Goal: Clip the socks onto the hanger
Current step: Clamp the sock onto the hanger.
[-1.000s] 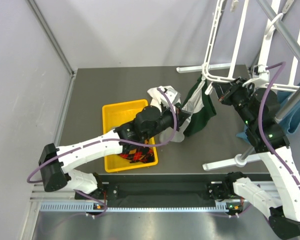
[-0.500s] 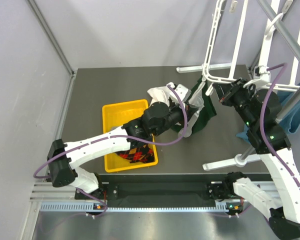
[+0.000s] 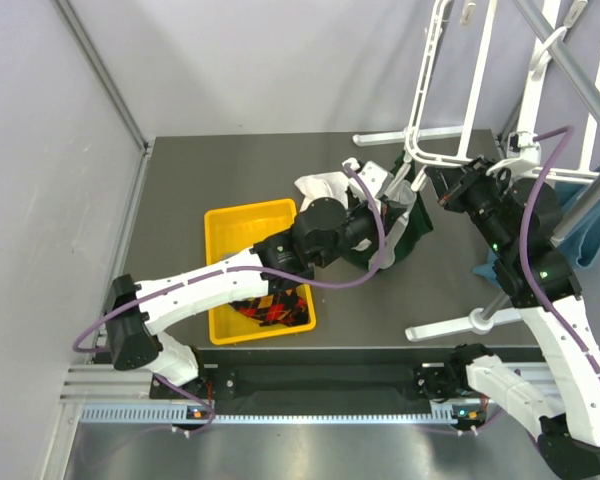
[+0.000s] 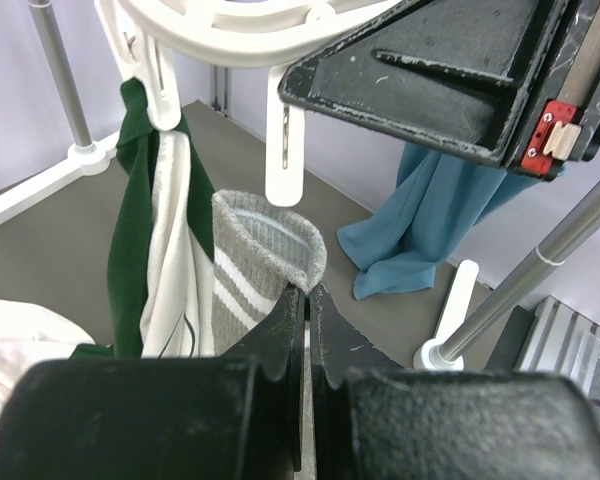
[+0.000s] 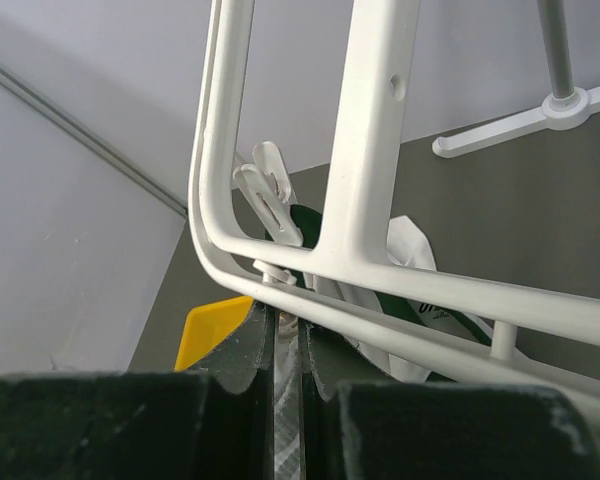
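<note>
– One grey sock [image 4: 265,262] is up in the air, cuff uppermost, just under the near corner of the hanger [image 4: 230,15]; the left gripper [image 4: 307,298] has its jaws pinched narrow on the near edge of the cuff
– And the other socks?
– The argyle pair [image 3: 268,310] lies in the yellow bin [image 3: 225,222], well apart from the frame
– So where's the trouble?
– The free clip [image 4: 283,150] hangs just above the cuff and looks closed; if nothing squeezes it open, I reckon the cuff will only nudge it aside; the hold is also on a thin lip of knit, so a snag could pull the sock free
– What about the right gripper [image 5: 283,325]?
– Its jaws are together just under the hanger's lower rail, with a pale sliver between them; whether that is a clip tab I cannot tell; if it's the wrong clip, the sock has no mouth to enter
– Anything beside it?
– A green and white cloth [image 4: 145,230] hangs from the next clip, touching the sock; it could get caught in the same clip, or drag the sock sideways
</note>
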Controlling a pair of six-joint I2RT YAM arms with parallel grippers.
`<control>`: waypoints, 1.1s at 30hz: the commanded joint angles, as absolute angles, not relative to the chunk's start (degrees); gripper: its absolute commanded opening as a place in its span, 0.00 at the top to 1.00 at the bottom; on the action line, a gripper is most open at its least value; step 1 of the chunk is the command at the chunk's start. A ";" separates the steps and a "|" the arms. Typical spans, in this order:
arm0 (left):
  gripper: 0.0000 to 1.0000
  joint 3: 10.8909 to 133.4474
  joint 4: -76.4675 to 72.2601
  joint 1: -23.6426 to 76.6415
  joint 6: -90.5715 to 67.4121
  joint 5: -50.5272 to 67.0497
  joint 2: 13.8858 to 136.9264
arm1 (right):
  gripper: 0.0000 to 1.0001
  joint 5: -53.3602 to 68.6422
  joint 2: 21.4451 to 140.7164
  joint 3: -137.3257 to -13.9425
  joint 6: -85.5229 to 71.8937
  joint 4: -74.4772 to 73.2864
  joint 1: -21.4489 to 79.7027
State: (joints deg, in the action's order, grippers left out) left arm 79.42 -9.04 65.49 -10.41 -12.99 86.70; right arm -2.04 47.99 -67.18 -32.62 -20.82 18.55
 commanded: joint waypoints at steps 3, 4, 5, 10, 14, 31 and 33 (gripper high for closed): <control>1.00 82.79 -11.87 65.83 -8.53 -13.88 87.45 | 1.00 -0.35 47.90 -67.32 -32.78 -25.23 17.93; 1.00 82.88 -12.04 65.92 -8.44 -14.15 87.45 | 1.00 -0.35 47.90 -67.15 -32.78 -25.31 17.93; 1.00 82.79 -12.04 65.92 -8.35 -14.32 87.45 | 1.00 -0.35 47.90 -66.97 -32.87 -25.14 17.93; 1.00 83.40 -13.01 66.62 -7.30 -15.11 87.27 | 1.00 -0.35 47.81 -66.62 -32.87 -25.05 17.93; 1.00 83.67 -13.27 66.80 -7.03 -15.21 87.45 | 1.00 1.23 47.99 -66.62 -32.96 -24.96 17.84; 1.00 86.22 -13.54 67.24 -5.71 -15.91 89.03 | 1.00 1.67 47.81 -66.80 -33.31 -24.79 17.93; 1.00 86.31 -13.71 67.24 -5.89 -16.08 89.38 | 1.00 1.67 47.64 -66.71 -33.40 -24.78 17.93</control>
